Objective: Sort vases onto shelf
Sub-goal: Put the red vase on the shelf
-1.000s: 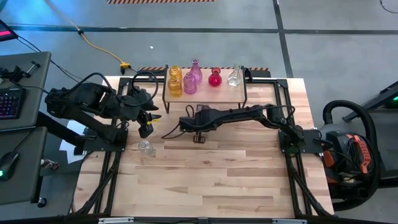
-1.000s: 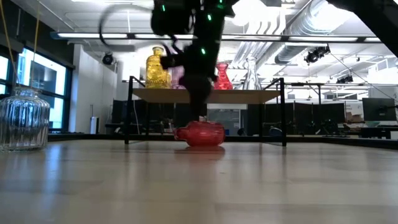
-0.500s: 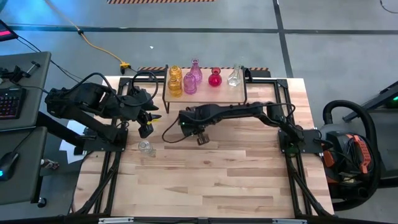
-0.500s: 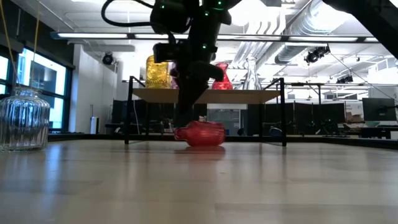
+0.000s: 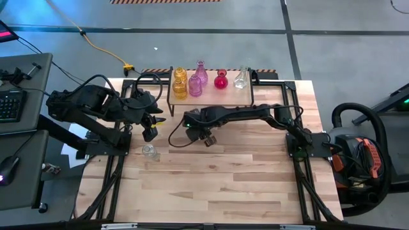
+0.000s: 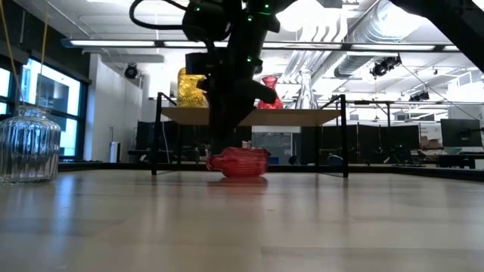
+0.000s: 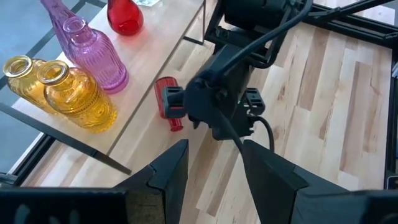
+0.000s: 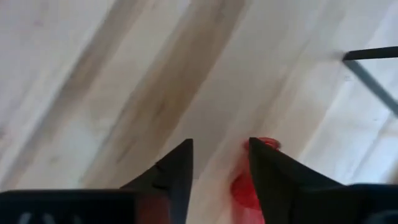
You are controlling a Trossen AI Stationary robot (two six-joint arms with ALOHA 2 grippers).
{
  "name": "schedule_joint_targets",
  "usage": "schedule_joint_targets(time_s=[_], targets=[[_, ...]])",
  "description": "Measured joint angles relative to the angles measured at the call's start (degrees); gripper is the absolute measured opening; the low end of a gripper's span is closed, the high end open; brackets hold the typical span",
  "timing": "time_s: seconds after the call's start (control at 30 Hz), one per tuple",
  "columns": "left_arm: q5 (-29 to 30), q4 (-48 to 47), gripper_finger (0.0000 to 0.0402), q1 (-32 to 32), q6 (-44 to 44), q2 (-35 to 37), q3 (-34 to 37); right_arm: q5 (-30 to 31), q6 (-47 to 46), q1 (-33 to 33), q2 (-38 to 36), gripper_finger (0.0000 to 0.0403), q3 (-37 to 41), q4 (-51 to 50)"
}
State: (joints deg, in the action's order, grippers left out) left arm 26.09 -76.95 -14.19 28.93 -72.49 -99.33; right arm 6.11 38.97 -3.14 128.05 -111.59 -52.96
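The shelf stands at the table's far side. On it are two yellow vases, two pink ones, one red and one clear. A second red vase lies on its side on the table in front of the shelf. My right gripper is open and points down over it. In its wrist view the vase shows partly between the fingers and partly behind one. A clear ribbed vase stands on the table at the left. My left gripper waits open beside it. My right gripper comes at the lying red vase from above, its open fingers pointing down. One finger lies across the vase's middle part. The vase rests on the table. The finger hides the meeting place, so I cannot tell whether it touches.
The shelf's thin black legs stand just behind the lying vase. A black frame and cables run along the table's far left. Bare wood stretches toward the near edge.
My right gripper has gone a little toward the table's left edge and turned above the lying red vase. The red vase has slid slightly toward the table's left and now lies a bit tilted.
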Motion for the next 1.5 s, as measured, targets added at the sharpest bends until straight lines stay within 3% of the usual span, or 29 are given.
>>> schedule_joint_targets(time_s=[0.13, 0.33, 0.47, 0.67, 1.03, 1.27, 1.37, 1.5], targets=[[0.0, 0.0, 0.0145, 0.0, 0.4, 0.0, 0.0, 2.2, 2.7, -0.8, 0.0, 0.0174, 0.0, 3.1], [0.0, 0.0, 0.0145, 0.0, 0.5, 0.0, 0.0, 0.6, 2.3, -2.5, 0.8, 0.0210, 0.0, 3.4], [0.0, 0.0, 0.0145, 0.0, 0.8, 0.0, 0.0, 1.9, 3.0, -3.0, 3.6, 0.0213, 0.0, 2.6], [-0.3, 0.0, 0.0145, 0.0, 0.9, 0.0, 0.0, 12.4, 3.5, -2.1, 5.9, 0.0213, 0.0, 3.7], [-0.4, 0.0, 0.0145, 0.0, 0.9, 0.0, 0.0, 13.4, 2.4, -2.0, 5.9, 0.0213, -0.1, 5.7], [-0.4, 0.0, 0.0145, 0.0, 0.9, 0.0, 0.0, 21.0, 1.9, -1.1, 5.9, 0.0213, -0.1, 5.6], [-0.4, 0.0, 0.0145, 0.0, 0.9, 0.0, 0.0, 20.6, 1.6, -1.0, 5.9, 0.0213, -0.2, 5.6], [-0.4, 0.0, 0.0145, 0.0, 0.4, 0.0, 0.0, 14.2, -0.8, -1.7, 5.9, 0.0213, -0.2, 5.8]])
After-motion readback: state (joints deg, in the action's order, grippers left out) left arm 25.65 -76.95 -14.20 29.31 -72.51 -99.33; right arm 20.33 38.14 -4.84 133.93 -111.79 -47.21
